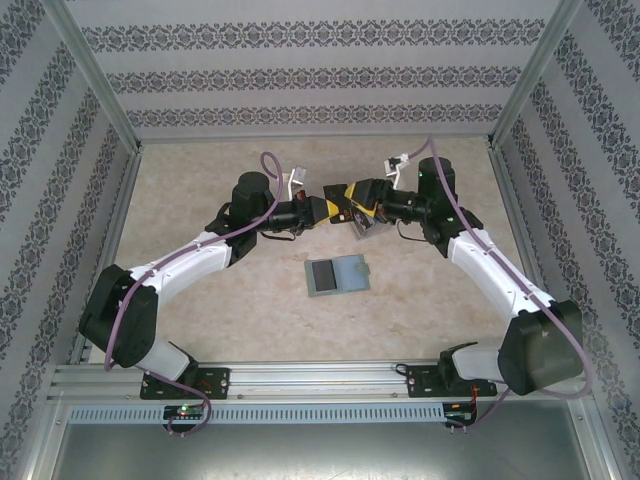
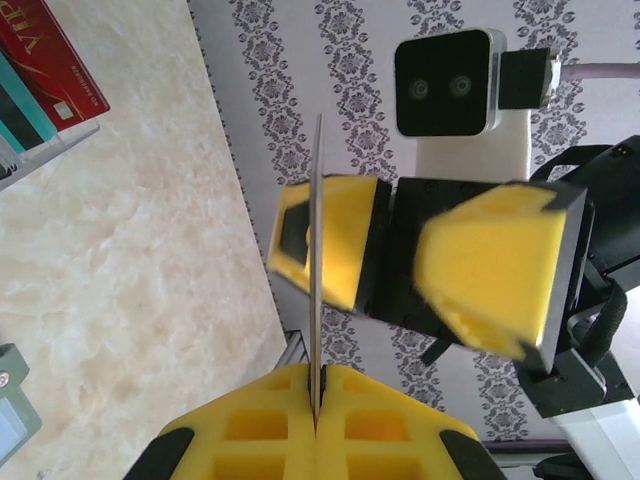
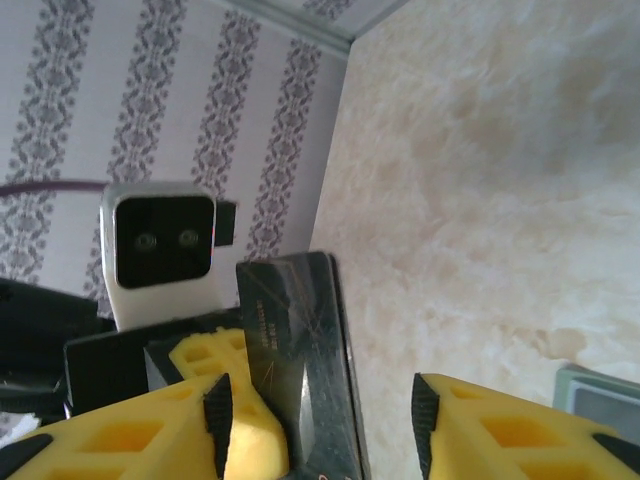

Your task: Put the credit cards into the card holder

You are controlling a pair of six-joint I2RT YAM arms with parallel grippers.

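Note:
My left gripper (image 1: 320, 209) (image 2: 320, 388) is shut on a dark grey credit card (image 2: 318, 250), seen edge-on and held in the air above the table's middle. My right gripper (image 1: 347, 205) (image 3: 320, 425) faces it, open, with that same dark card (image 3: 300, 350) between its fingers. The card lies near the left finger (image 3: 215, 420) and stands apart from the right one. The grey-green card holder (image 1: 338, 275) lies open on the table in front of both grippers, its left half dark. A red card (image 2: 45, 45) and a teal card (image 2: 22, 112) stand at the left wrist view's upper left.
The red and teal cards sit in a clear plastic tray (image 2: 50, 148). Patterned walls with metal posts (image 1: 100, 85) enclose the beige table (image 1: 200, 180). An aluminium rail (image 1: 320, 378) runs along the near edge by the arm bases.

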